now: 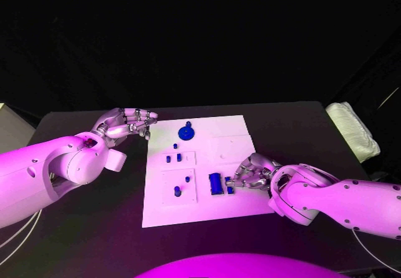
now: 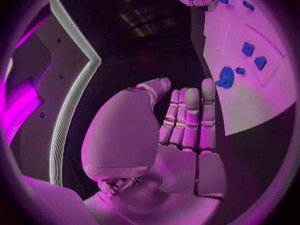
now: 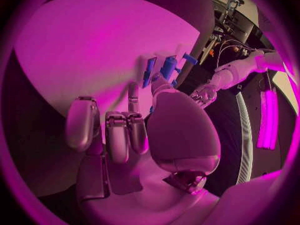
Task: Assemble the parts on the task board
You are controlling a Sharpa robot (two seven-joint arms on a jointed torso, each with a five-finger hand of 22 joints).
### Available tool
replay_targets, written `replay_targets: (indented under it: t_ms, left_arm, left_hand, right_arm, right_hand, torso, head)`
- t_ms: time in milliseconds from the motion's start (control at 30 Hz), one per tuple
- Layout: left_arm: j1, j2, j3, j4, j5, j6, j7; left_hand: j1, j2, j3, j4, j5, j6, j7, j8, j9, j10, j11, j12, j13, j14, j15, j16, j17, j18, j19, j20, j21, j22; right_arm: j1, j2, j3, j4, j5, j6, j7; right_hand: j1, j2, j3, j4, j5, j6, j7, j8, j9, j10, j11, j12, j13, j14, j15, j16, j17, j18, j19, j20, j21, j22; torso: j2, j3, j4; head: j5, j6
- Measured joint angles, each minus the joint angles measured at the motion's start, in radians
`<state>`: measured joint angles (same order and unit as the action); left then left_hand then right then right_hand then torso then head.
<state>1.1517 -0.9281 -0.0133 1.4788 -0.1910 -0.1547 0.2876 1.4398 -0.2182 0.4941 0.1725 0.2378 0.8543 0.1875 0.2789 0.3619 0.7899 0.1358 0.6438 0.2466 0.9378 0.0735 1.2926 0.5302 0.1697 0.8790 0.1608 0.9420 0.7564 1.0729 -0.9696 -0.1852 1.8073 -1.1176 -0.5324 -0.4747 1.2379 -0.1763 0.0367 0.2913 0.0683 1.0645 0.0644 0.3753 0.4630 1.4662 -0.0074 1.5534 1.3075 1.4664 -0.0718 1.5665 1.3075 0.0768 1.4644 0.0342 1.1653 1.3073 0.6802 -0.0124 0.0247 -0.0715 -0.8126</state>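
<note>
Starting at our right hand [image 1: 253, 172], low and right of centre in the head view, its fingers [image 1: 242, 180] are curled above the task board [image 1: 225, 130] beside the upright blue block [image 1: 215, 183]. They reach toward a small blue piece at the block's side and do not grip it, but we cannot tell whether they touch it. We judge the step in hand to be seating or picking a part at that spot; the next move calls for a steady, fine pinch, since the pieces look small, smooth and hard.

Our left hand [image 1: 127, 123], at the upper left, hovers off the board's corner above the table [image 1: 292, 116], its fingers held straight and close together, holding nothing.

Further out on the board, a round blue disc with a knob [image 1: 186, 132] lies toward the top, and short blue pegs [image 1: 173, 157] stand in shallow square recesses at centre-left. The board is a flat, matte white plate; the table is dull black.
</note>
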Motion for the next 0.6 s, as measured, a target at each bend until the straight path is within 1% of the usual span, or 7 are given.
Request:
replay_targets:
  t_ms: [100, 233, 367, 400, 500, 533, 600]
  left_arm:
    - [0.000, 0.000, 0.000, -0.002, 0.000, 0.000, 0.000]
    - [0.000, 0.001, -0.006, -0.005, 0.006, -0.003, 0.004]
    - [-0.001, 0.010, -0.011, -0.016, 0.023, -0.010, 0.013]
    - [-0.002, 0.015, -0.012, -0.021, 0.030, -0.014, 0.018]
    - [-0.005, 0.032, -0.014, -0.042, 0.049, -0.025, 0.032]
    - [-0.006, 0.040, -0.014, -0.053, 0.058, -0.032, 0.039]
    - [-0.008, 0.055, -0.015, -0.072, 0.075, -0.047, 0.055]
  left_hand:
    - [0.000, 0.000, 0.000, 0.000, 0.000, 0.000, 0.000, 0.000, 0.000, 0.000, 0.000, 0.000, -0.001, 0.000, 0.000, 0.000, 0.000, 0.000, 0.000, 0.000, 0.000, 0.000]
    - [0.000, 0.000, 0.000, 0.000, 0.000, 0.000, 0.000, 0.000, -0.001, 0.000, 0.000, 0.000, -0.001, -0.001, -0.001, 0.000, 0.000, 0.000, 0.000, 0.000, 0.000, 0.000]
    - [0.000, 0.000, -0.008, 0.014, 0.000, -0.004, -0.004, 0.000, -0.003, 0.000, 0.000, 0.006, -0.004, -0.039, 0.000, -0.018, -0.007, 0.000, -0.019, 0.011, -0.023, -0.009]
    - [0.000, 0.000, -0.010, 0.016, 0.000, -0.004, -0.003, 0.000, -0.003, 0.000, 0.000, 0.006, -0.005, -0.047, 0.001, -0.025, -0.011, 0.000, -0.023, 0.012, -0.028, -0.012]
    - [0.000, 0.000, -0.021, 0.027, 0.000, -0.007, 0.000, 0.004, -0.005, 0.000, 0.000, 0.012, -0.009, -0.078, 0.004, -0.057, -0.027, 0.000, -0.043, 0.017, -0.060, -0.028]
    - [0.000, 0.000, -0.028, 0.034, 0.000, -0.013, -0.002, 0.006, -0.006, 0.000, 0.000, 0.012, -0.016, -0.103, 0.007, -0.096, -0.047, 0.000, -0.061, 0.019, -0.091, -0.046]
    - [0.003, -0.003, -0.028, 0.045, 0.000, -0.014, 0.000, 0.016, -0.006, 0.013, 0.000, -0.002, -0.036, -0.128, 0.012, -0.182, -0.091, 0.000, -0.082, 0.024, -0.146, -0.078]
  right_arm:
    - [0.006, -0.009, 0.001, 0.000, 0.018, -0.018, 0.031]
    - [0.029, -0.012, 0.004, -0.023, 0.082, -0.056, 0.126]
    - [0.056, 0.003, 0.008, -0.096, 0.195, -0.090, 0.263]
    - [0.063, 0.012, 0.009, -0.127, 0.235, -0.097, 0.307]
    - [0.075, 0.043, 0.013, -0.214, 0.335, -0.103, 0.410]
    - [0.079, 0.056, 0.016, -0.251, 0.378, -0.104, 0.451]
    - [0.085, 0.078, 0.021, -0.306, 0.444, -0.102, 0.510]
  right_hand:
    - [0.005, 0.024, -0.071, 0.001, 0.017, -0.031, 0.012, -0.011, -0.001, 0.000, 0.001, -0.023, 0.000, 0.000, 0.000, 0.000, 0.000, 0.000, 0.000, 0.000, -0.037, 0.000]
    - [0.018, 0.053, -0.104, -0.002, 0.033, -0.072, 0.029, -0.037, -0.010, 0.000, 0.018, -0.061, 0.000, -0.002, 0.013, 0.000, 0.000, 0.000, 0.002, 0.009, -0.106, 0.001]
    - [0.042, 0.077, -0.111, -0.003, 0.045, -0.087, 0.037, -0.047, -0.013, 0.000, 0.025, -0.109, 0.000, -0.002, 0.020, -0.008, 0.000, 0.002, -0.011, 0.022, -0.180, 0.001]
    - [0.055, 0.082, -0.114, -0.006, 0.050, -0.091, 0.041, -0.051, -0.013, 0.000, 0.025, -0.132, 0.000, 0.001, 0.022, -0.018, 0.000, 0.016, -0.021, 0.027, -0.221, 0.001]
    - [0.094, 0.088, -0.133, -0.003, 0.054, -0.118, 0.049, -0.062, -0.014, -0.043, 0.043, -0.272, 0.004, 0.000, 0.033, -0.080, 0.000, 0.057, -0.093, 0.034, -0.470, -0.062]
    - [0.114, 0.090, -0.141, -0.005, 0.060, -0.128, 0.058, -0.062, -0.014, -0.111, 0.050, -0.396, 0.008, -0.009, 0.045, -0.148, -0.029, 0.082, -0.158, 0.041, -0.666, -0.143]
    - [0.155, 0.109, -0.147, -0.006, 0.063, -0.148, 0.068, -0.062, -0.014, -0.251, 0.062, -0.625, -0.062, -0.076, 0.058, -0.285, -0.173, 0.094, -0.228, 0.054, -0.839, -0.225]
  torso:
    - [-0.001, -0.0003, -0.0003]
    - [-0.005, -0.0010, -0.0024]
    - [-0.011, -0.0037, -0.0064]
    - [-0.014, -0.0055, -0.0078]
    - [-0.025, -0.0110, -0.0114]
    - [-0.029, -0.0126, -0.0123]
    - [-0.036, -0.0156, -0.0138]
  head:
    - [0.000, 0.003]
    - [0.000, 0.013]
    - [-0.001, 0.028]
    - [-0.001, 0.032]
    - [0.002, 0.049]
    - [0.003, 0.054]
    - [0.006, 0.068]
